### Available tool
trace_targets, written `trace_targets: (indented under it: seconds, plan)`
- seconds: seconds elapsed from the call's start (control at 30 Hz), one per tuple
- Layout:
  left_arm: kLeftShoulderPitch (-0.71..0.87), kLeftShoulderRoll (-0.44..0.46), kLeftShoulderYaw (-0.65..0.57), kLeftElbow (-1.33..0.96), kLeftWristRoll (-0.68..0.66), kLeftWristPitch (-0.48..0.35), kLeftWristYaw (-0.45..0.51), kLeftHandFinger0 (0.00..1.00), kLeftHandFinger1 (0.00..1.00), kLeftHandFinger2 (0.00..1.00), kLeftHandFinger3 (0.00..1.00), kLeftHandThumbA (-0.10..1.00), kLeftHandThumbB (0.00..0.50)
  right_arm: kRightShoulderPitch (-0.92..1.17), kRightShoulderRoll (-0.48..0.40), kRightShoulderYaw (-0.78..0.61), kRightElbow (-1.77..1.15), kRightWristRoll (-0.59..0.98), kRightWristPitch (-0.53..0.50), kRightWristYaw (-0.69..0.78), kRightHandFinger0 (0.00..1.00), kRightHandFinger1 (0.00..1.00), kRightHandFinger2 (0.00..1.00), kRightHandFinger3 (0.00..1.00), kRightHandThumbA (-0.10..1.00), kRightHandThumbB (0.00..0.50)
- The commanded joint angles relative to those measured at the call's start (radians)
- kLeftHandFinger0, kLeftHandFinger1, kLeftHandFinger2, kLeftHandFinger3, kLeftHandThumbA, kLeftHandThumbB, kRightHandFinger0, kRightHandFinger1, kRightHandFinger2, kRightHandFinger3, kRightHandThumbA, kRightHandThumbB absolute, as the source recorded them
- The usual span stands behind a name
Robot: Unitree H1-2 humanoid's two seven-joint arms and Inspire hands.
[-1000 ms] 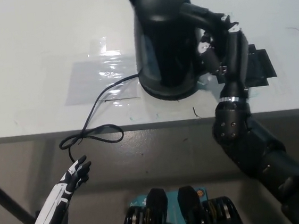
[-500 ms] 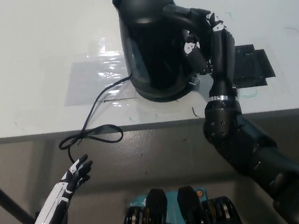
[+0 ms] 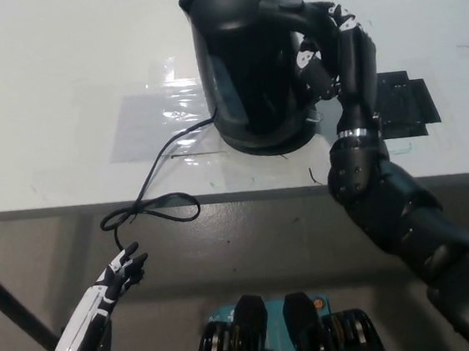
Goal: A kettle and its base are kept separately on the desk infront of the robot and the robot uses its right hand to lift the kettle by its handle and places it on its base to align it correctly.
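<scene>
The black kettle [image 3: 239, 62] stands upright over its round black base [image 3: 269, 145], which shows only as a dark rim under it. I cannot tell whether it is fully seated. My black right hand [image 3: 330, 48] is shut on the kettle's handle [image 3: 297, 14] at the kettle's right side, with the forearm rising from the table's front edge. The base's black cord [image 3: 154, 171] runs left from under the kettle and loops over the table's front edge. My white left hand [image 3: 121, 275] hangs open below the table at the lower left.
A clear plastic sheet [image 3: 157, 121] is taped to the white table [image 3: 41, 95] left of the kettle. A black flat patch [image 3: 407, 103] lies right of my right forearm. The table's front edge [image 3: 236, 194] runs across the middle.
The kettle and my right hand have moved a little to the left over the base. The whole picture has also shifted slightly. My left hand has stayed in place.
</scene>
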Motion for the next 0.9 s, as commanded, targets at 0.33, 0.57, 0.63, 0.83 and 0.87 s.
trace_targets:
  seconds: [0.33, 0.57, 0.63, 0.83, 0.87]
  plan:
    - [-0.017, 0.026, -0.003, -0.031, 0.002, -0.017, -0.011, 1.0, 1.0, 0.97, 1.0, 1.0, 0.245, 0.024, -0.067, -0.057, 0.022, 0.002, 0.048, 0.079, 0.0, 0.0, 0.36, 0.42, -0.1, 0.072]
    - [-0.021, 0.025, -0.001, -0.031, -0.017, -0.012, -0.018, 1.0, 1.0, 0.97, 1.0, 1.0, 0.245, 0.052, -0.059, -0.095, 0.014, 0.02, 0.048, 0.115, 0.0, 0.0, 0.35, 0.42, -0.1, 0.055]
    - [-0.022, 0.026, -0.001, -0.032, -0.013, -0.013, -0.016, 1.0, 1.0, 0.97, 1.0, 1.0, 0.246, 0.054, -0.056, -0.099, 0.016, 0.016, 0.048, 0.114, 0.0, 0.0, 0.34, 0.41, -0.1, 0.054]
    - [-0.023, 0.025, -0.002, -0.031, -0.004, -0.01, -0.012, 1.0, 1.0, 0.97, 1.0, 1.0, 0.26, 0.049, -0.042, -0.115, 0.046, 0.019, 0.048, 0.157, 0.08, 0.15, 0.55, 0.61, -0.03, 0.104]
    - [-0.023, 0.026, -0.001, -0.031, -0.002, -0.01, -0.011, 1.0, 1.0, 0.97, 1.0, 1.0, 0.261, 0.047, -0.04, -0.119, 0.054, 0.02, 0.048, 0.17, 0.12, 0.19, 0.57, 0.63, 0.08, 0.119]
